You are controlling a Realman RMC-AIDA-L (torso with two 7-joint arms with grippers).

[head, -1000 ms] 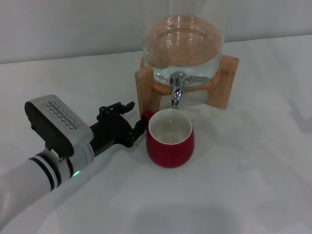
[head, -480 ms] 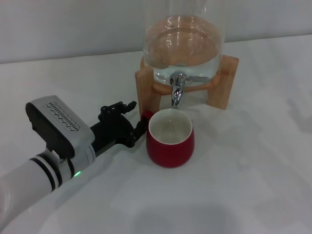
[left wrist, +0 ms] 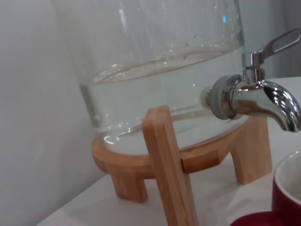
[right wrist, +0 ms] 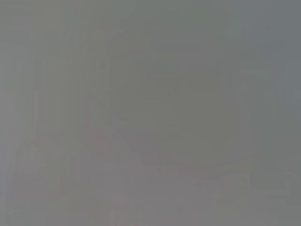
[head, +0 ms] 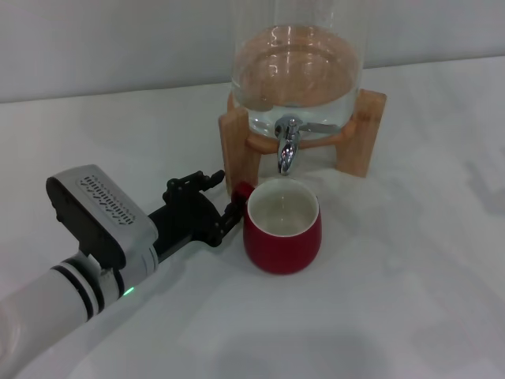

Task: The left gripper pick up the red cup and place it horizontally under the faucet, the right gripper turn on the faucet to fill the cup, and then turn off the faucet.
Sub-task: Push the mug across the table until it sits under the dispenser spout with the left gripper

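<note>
- The red cup (head: 282,229) stood upright on the white table (head: 410,276), mouth up, just in front of the faucet (head: 287,147) and roughly below its spout; from the head view I could not be sure the spout sat squarely over the mouth.
- The faucet projected from a glass water jar (head: 298,71) resting on a wooden stand (head: 239,146).
- The main risk, as I judged it, was misalignment: if the cup sat slightly forward of the spout, water could hit the rim or table rather than fill the cup.
- A second risk was the cup tipping or sliding if the gripper dragged on the handle (head: 241,190) while pulling away.
- The left gripper (head: 227,207) lay low over the table at the cup's left side, its dark fingers part open, one of them against the cup's handle.
- It appeared to be touching that handle and nothing else.
- The right gripper was not visible anywhere; its wrist camera showed only a featureless grey field.
</note>
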